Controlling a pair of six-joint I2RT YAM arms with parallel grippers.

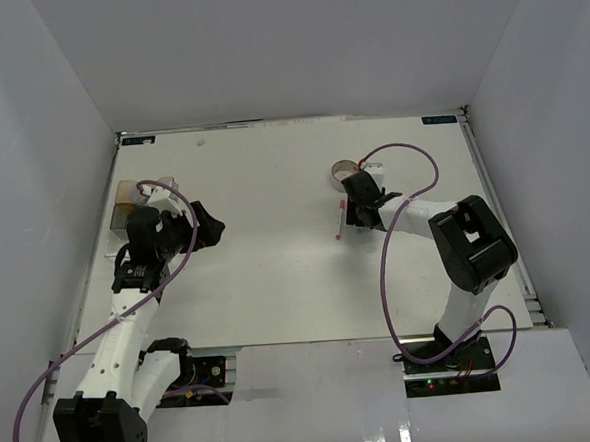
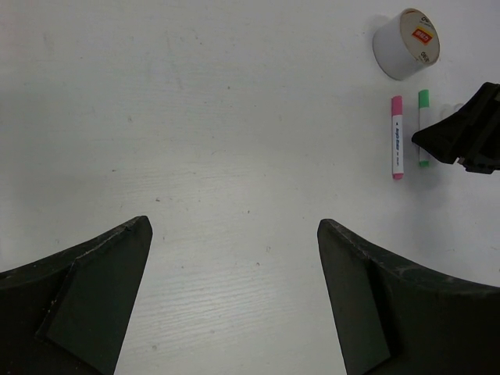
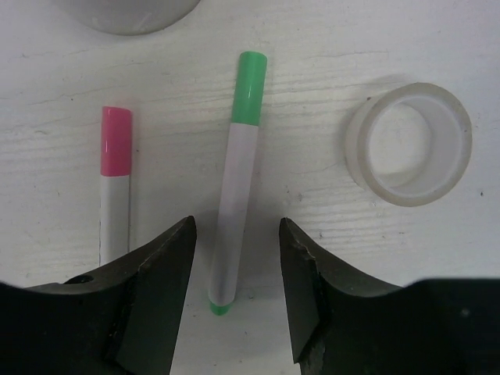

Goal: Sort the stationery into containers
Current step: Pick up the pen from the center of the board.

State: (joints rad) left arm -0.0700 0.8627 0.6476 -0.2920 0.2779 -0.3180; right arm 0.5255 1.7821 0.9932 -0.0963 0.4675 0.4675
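Green-capped marker (image 3: 237, 187) lies flat on the white bench (image 3: 328, 47), and the right end effector (image 3: 234, 238) stands astride its lower, uncapped half. One black finger (image 3: 160, 289) is at the marker's left and the other at its right, with a strip of bare bench showing on each side, so the jaws are parted and grasp nothing. The green cap points away from the wrist camera. Just beside this marker on the left of that view, roughly parallel and not touching, lies the pink-capped marker (image 3: 116, 183), its lower end hidden behind the left finger. To the right of the green one, near but apart, the small tape roll (image 3: 408, 144) lies flat, a clear ring. The large tape roll (image 3: 129, 12) shows only as a pale edge at the top of that view, beyond the two caps. Seen from above, the amber box (image 1: 132, 203) sits near the bench's left edge, well apart from the markers and partly hidden by the left arm. The left end effector (image 2: 234, 262) is spread wide over bare bench, holding nothing, with the markers and the large roll far ahead to its right.
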